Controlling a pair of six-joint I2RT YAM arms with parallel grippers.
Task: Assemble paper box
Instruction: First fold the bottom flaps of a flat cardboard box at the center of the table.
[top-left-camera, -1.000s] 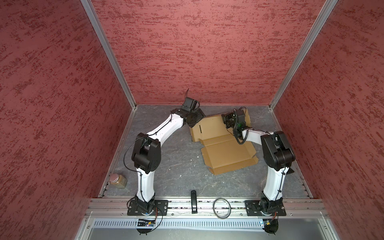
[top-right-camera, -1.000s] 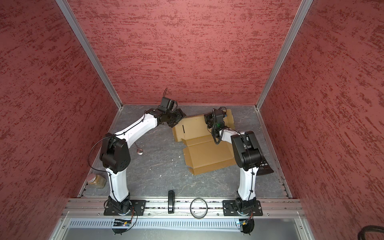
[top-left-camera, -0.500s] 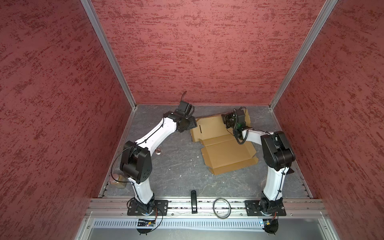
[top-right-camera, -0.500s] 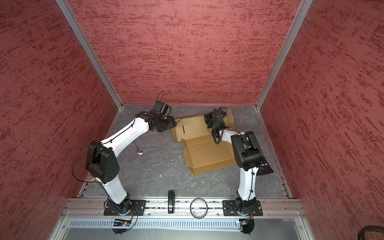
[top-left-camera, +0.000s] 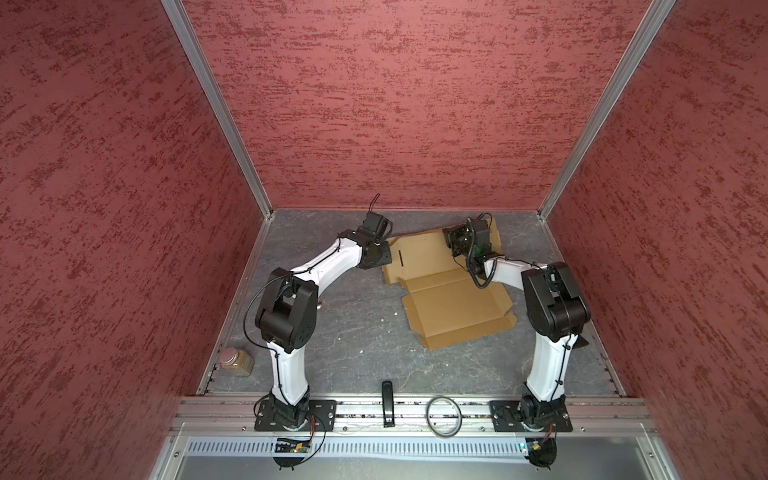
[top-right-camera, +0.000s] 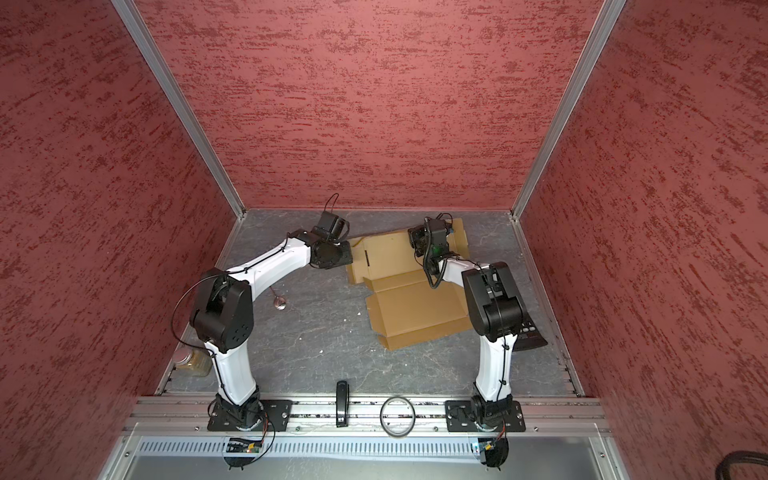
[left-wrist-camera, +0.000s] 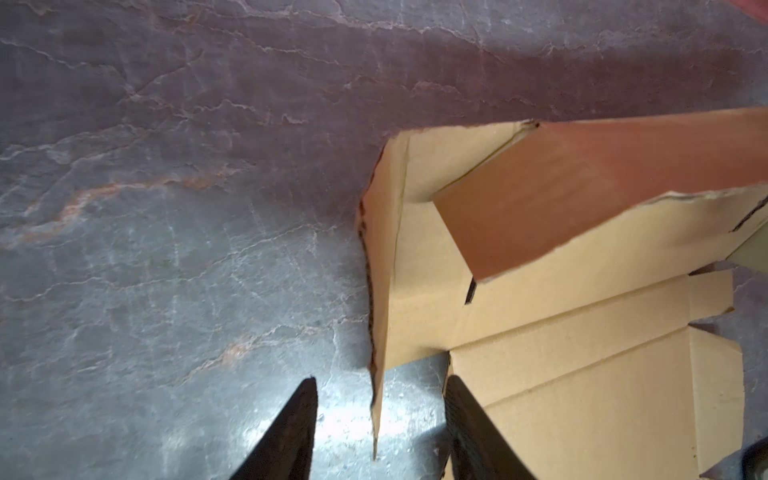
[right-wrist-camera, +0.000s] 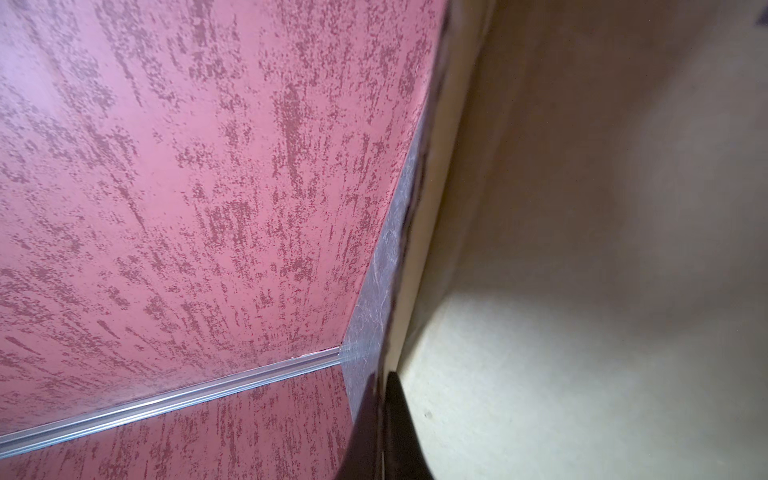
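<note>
Left hand (left-wrist-camera: 380, 379) was back at the box (top-left-camera: 453, 303), after swinging away toward 9 o'clock half a second before. Its fingers (left-wrist-camera: 291, 436) straddled the lower edge of the raised side flap (left-wrist-camera: 384, 270). A gap showed on both sides, so the hand was open and gripping nothing yet.

Nearest the robot, the box's front panels lay flat on the desk (top-left-camera: 353, 332), at about 3 o'clock from the desk's middle. In both top views they sat where they had a second earlier.

Farther back, at the box's 9 o'clock edge, the side flap stood nearly upright between the left fingers.

Farthest, at the box's 12 o'clock end, the right hand (right-wrist-camera: 381, 376) stayed clamped shut on a cardboard edge, and the rear flap (left-wrist-camera: 582, 187) was tilted up off the desk.

Judging from this, the left hand's return meant the side wall was about to be pinched and folded in against the held rear flap. Assembly looked early, with the front flaps not yet folded.
</note>
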